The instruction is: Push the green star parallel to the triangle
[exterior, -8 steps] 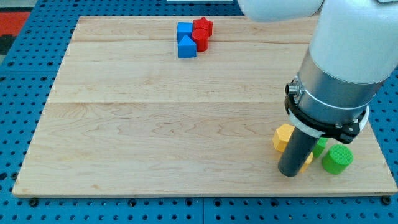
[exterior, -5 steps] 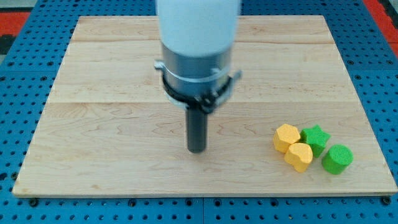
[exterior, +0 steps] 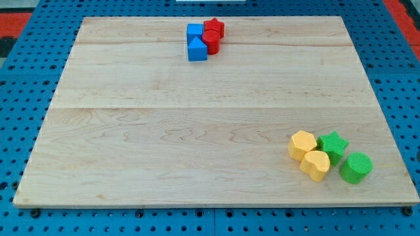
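Note:
The green star (exterior: pixel 333 145) lies near the board's lower right, touching a yellow hexagon (exterior: pixel 302 145) on its left and a yellow heart (exterior: pixel 315 164) below-left. A green cylinder (exterior: pixel 356 167) sits just below-right of the star. The blue triangle (exterior: pixel 197 49) lies near the view's top centre, under a blue cube (exterior: pixel 194 31), with a red star (exterior: pixel 214 27) and a red cylinder (exterior: pixel 211 41) on its right. My tip and the arm do not show in this view.
The wooden board (exterior: pixel 164 131) lies on a blue pegboard table (exterior: pixel 20 98). The two block clusters are far apart, one at the top centre, one at the lower right.
The arm moved from beside the lower-right cluster to the board's middle, then left the view entirely. The blocks have not moved.

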Tool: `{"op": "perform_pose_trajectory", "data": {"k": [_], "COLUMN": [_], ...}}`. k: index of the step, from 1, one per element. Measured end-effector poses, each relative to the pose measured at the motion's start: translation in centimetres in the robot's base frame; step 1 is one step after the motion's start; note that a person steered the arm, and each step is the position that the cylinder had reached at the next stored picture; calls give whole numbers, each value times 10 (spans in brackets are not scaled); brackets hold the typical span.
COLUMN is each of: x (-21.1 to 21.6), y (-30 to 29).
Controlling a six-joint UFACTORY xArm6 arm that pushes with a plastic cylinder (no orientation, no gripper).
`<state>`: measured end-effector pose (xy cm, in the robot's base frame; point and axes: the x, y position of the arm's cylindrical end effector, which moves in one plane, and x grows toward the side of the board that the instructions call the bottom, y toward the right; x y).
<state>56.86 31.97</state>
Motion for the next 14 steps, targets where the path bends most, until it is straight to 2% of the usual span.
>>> {"op": "perform_pose_trajectory", "data": {"k": [1,2,3,4,5,6,7,8,9,11,12,14], "x": [-3,-58,-57,-54,-23,-13,-31,-77,-90,-90,-104,-111], "y": [-68,-116,-123,-66,-110,-168,-231,-235,-181,-152,-145,-167]}}
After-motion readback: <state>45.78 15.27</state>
